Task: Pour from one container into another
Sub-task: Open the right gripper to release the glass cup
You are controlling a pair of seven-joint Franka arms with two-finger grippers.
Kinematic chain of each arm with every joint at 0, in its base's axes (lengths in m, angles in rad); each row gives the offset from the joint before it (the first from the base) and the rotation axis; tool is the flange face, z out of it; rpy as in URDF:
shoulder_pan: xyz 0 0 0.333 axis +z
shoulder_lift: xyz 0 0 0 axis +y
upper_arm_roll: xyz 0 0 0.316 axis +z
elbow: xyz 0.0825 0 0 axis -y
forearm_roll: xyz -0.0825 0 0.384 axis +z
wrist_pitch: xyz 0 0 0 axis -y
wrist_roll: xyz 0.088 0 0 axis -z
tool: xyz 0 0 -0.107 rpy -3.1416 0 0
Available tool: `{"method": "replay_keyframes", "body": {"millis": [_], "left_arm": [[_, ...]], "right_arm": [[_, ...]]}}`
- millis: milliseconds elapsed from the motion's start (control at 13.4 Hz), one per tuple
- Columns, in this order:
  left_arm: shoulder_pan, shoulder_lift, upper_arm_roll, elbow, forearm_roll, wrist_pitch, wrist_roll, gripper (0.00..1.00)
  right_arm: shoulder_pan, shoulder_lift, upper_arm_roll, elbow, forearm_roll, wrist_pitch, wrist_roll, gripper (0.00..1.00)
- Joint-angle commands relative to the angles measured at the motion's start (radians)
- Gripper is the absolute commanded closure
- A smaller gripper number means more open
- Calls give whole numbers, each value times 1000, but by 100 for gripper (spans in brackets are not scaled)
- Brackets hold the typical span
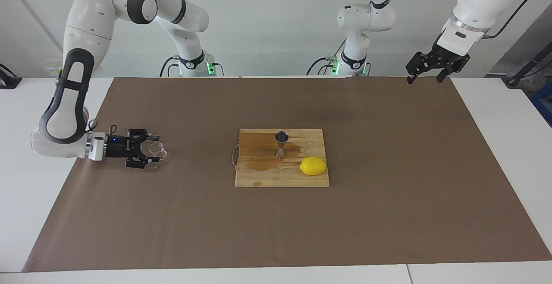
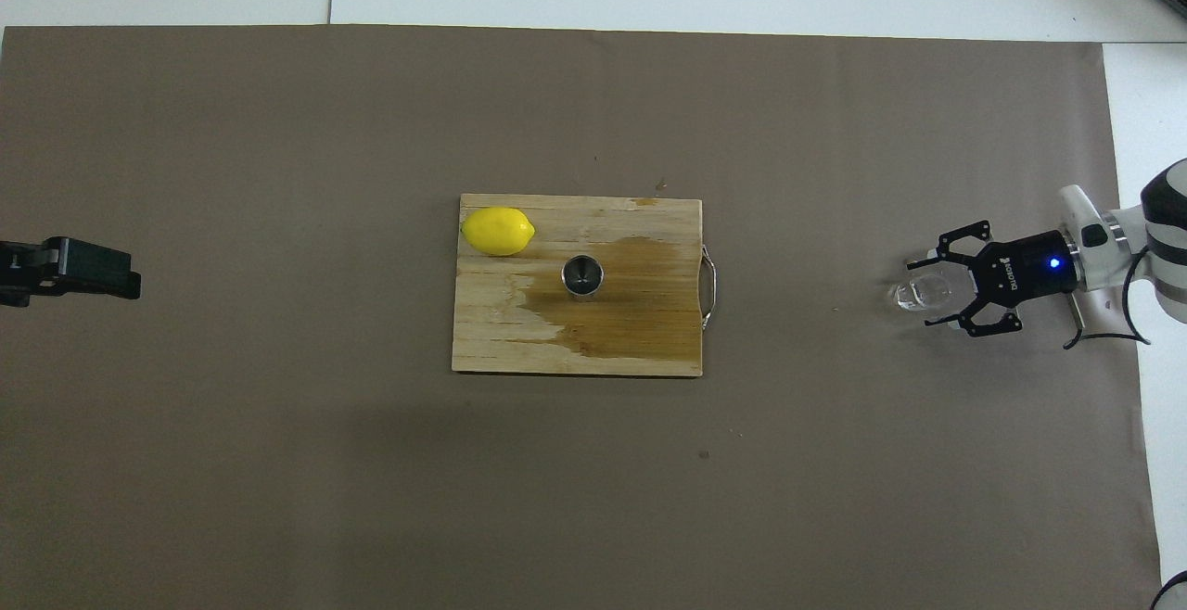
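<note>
The tiny clear glass cup (image 1: 158, 149) rests on the brown mat at the right arm's end of the table. My right gripper (image 1: 154, 149) lies low and level there, open, with a finger on each side of the cup (image 2: 918, 294) and a gap showing between fingers and glass. The steel hourglass jigger (image 1: 281, 143) stands upright on the wooden cutting board (image 1: 258, 176) in the middle of the table. My left gripper (image 1: 424, 75) waits open in the air over the mat's edge at the left arm's end.
A yellow lemon (image 1: 313, 165) lies on the board beside the jigger, toward the left arm's end. A dark wet stain (image 2: 640, 304) covers much of the board around the jigger. The brown mat (image 2: 278, 452) covers most of the table.
</note>
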State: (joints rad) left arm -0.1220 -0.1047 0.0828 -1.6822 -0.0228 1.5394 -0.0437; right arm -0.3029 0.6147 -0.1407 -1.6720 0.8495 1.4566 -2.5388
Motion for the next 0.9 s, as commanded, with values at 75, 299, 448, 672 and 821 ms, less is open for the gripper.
{"method": "replay_keyframes", "body": {"millis": [75, 299, 448, 672, 821], "left_arm": [[1, -24, 0, -25, 17, -1, 4, 0], [1, -24, 0, -25, 17, -1, 2, 0], [-1, -26, 0, -24, 17, -1, 2, 0], [-1, -24, 0, -25, 17, -1, 4, 0], [1, -26, 0, -25, 17, -1, 2, 0]], "right_arm": [[-10, -84, 0, -2, 17, -44, 125, 0], [30, -188, -4, 32, -16, -33, 396, 0], [77, -217, -4, 90, -90, -15, 584, 0], [129, -260, -4, 121, -196, 63, 872, 0], [175, -277, -5, 123, -263, 111, 1068, 0]]}}
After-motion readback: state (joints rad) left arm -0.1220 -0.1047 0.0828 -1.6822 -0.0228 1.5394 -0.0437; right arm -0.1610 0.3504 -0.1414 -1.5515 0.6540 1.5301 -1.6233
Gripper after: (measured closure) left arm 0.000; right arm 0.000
